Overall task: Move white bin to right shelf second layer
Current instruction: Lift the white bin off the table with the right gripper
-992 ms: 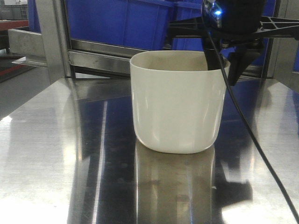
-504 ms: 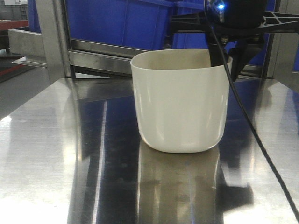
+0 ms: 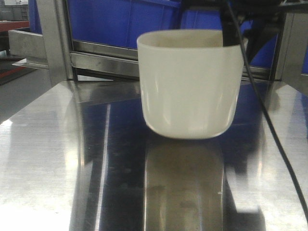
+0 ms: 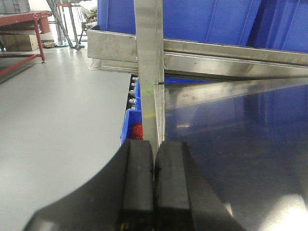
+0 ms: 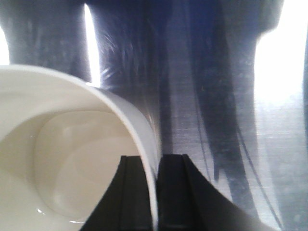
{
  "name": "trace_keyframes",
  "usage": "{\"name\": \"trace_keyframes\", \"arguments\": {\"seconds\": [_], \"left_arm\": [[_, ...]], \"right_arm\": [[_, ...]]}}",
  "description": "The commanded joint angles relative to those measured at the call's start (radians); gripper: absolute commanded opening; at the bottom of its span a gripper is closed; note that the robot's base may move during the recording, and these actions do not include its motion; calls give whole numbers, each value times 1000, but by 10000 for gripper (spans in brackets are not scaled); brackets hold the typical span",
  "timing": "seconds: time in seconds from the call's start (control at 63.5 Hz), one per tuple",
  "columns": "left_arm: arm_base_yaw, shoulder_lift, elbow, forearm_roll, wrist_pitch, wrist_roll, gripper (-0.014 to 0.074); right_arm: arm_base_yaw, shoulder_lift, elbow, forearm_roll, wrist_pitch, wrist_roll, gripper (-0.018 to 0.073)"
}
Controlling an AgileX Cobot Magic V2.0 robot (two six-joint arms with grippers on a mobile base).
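Pinching the white bin [image 3: 190,86] at its rim, my right gripper [image 5: 156,192] has one finger inside the wall, one outside. The bin hangs upright mid-frame, seemingly just clear of the steel tabletop [image 3: 72,168] — my left gripper [image 4: 154,185], closed on nothing, is farther off.

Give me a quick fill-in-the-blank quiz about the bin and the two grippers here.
One finger of the right gripper is outside the white bin; the other is ___ it.
The left gripper is shut and holds ___.
The crates behind the bin are ___.
Missing words: inside, nothing, blue.
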Motion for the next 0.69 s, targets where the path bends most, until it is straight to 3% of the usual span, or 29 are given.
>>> {"name": "trace_keyframes", "arguments": {"seconds": [0.0, 0.189, 0.347, 0.457, 0.677], "left_arm": [[-4, -15, 37, 0, -87, -3, 85], [-4, -15, 37, 0, -87, -3, 85], [-4, -15, 37, 0, -87, -3, 85], [-4, -15, 37, 0, -87, -3, 85], [-4, -15, 37, 0, -87, -3, 85]], "right_arm": [[-7, -93, -27, -42, -14, -2, 160], [-7, -191, 0, -147, -2, -31, 160], [-71, -290, 84, -180, -40, -176, 160], [-148, -356, 139, -142, -74, -299, 160], [-352, -493, 242, 53, -116, -537, 160]]}}
